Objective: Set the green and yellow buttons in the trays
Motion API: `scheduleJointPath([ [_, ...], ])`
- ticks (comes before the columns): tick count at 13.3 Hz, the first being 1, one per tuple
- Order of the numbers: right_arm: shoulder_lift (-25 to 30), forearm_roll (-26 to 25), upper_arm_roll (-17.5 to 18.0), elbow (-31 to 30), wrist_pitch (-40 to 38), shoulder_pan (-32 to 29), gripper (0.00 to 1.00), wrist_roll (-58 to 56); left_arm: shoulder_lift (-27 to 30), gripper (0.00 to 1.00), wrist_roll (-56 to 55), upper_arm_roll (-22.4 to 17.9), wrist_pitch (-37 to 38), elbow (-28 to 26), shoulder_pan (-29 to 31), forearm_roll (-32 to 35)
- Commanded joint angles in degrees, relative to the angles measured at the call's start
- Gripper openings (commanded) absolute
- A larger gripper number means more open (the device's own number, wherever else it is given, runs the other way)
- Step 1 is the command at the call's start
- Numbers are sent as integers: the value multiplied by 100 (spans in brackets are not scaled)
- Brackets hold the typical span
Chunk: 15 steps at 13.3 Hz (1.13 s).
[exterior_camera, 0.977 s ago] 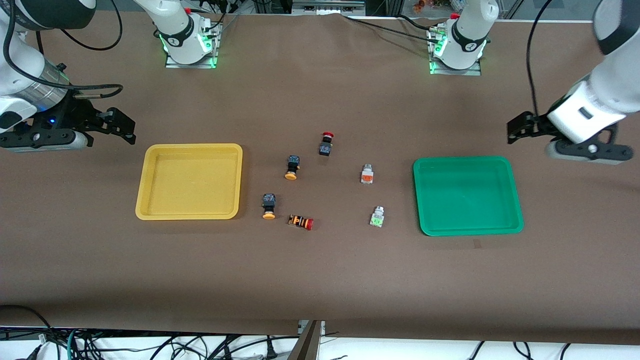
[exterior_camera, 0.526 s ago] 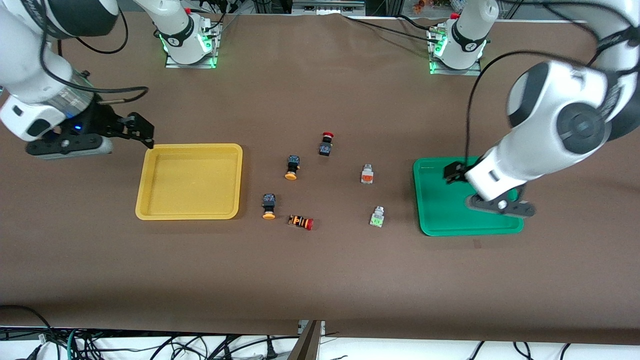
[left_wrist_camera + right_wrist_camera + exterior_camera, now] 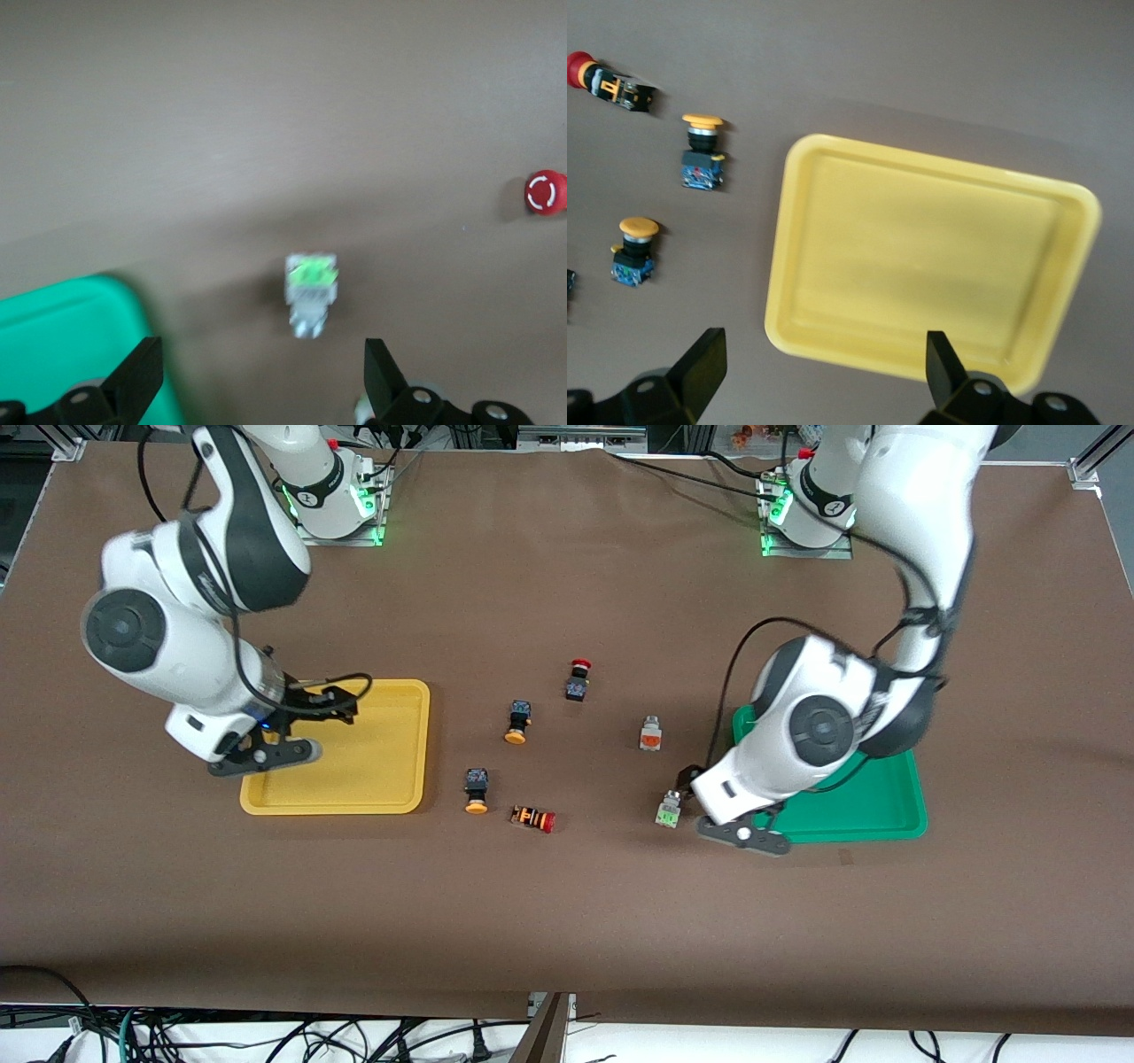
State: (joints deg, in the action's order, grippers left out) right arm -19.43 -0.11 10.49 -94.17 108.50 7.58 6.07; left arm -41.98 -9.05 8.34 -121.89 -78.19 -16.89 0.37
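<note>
Here, starting at the right arm's end of the table, the right gripper [image 3: 341,707] hangs over the yellow tray [image 3: 400,691] with its fingers spread and nothing between them; the tray holds nothing. Beside that tray, toward the middle, lie the two yellow-capped buttons: one [image 3: 518,721] farther from the front camera, the other [image 3: 476,790] nearer, both on their sides with caps pointing toward the camera. Next to the nearer one lies an orange-striped red-capped button [image 3: 533,817], and farthest from the camera a black red-capped button [image 3: 578,679]; neither belongs to the task. Further along sit the orange-faced button [image 3: 650,733] and, nearer the camera, the green-faced button [image 3: 668,809]. The left gripper [image 3: 689,779] is just beside this green-faced button, on its green-tray side, fingers [image 3: 140,381] parted and empty. In the left wrist view the button lies between the two fingers' lines but ahead of the tips, long axis along the reach. I judge the left arm needs to come down a good way before closing. The green tray [image 3: 895,819] sits just beside it, partly under the arm.
</note>
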Motion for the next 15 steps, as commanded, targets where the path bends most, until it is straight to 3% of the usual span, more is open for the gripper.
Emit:
scheduleJointPath([
  [1,-498,98,-11,153,564,514,99,812,-546,100,-18,-52,-413,234,-139,-19],
  [4,-1377,143,-11,144,1925,972,99,1869,-723,100,-18,-60,-475,58,-271,7],
  [7,-1993,81,-20,144,2753,1280,99,2327,-820,100,0,-60,-686,23,-288,25],
  [8,-2160,55,-29,127,2990,1359,99,2346,-881,89,61,-60,-817,23,-288,25],
  [9,-2283,-6,-55,127,3184,1421,99,2337,-925,70,61,-60,-871,5,-297,25],
  [11,-2407,-453,-82,135,3282,1421,99,2337,-943,52,61,-60,-871,5,-315,25],
  [12,-2425,-533,-90,135,3291,1421,98,2346,-943,38,61,-60,-871,-21,-315,25],
  [13,-2451,-552,-91,135,3300,1413,91,2346,-935,21,70,-60,-871,-21,-315,25],
  [15,-2478,-560,-99,100,3405,1413,56,2346,-882,6,70,-78,-810,-12,-306,34],
])
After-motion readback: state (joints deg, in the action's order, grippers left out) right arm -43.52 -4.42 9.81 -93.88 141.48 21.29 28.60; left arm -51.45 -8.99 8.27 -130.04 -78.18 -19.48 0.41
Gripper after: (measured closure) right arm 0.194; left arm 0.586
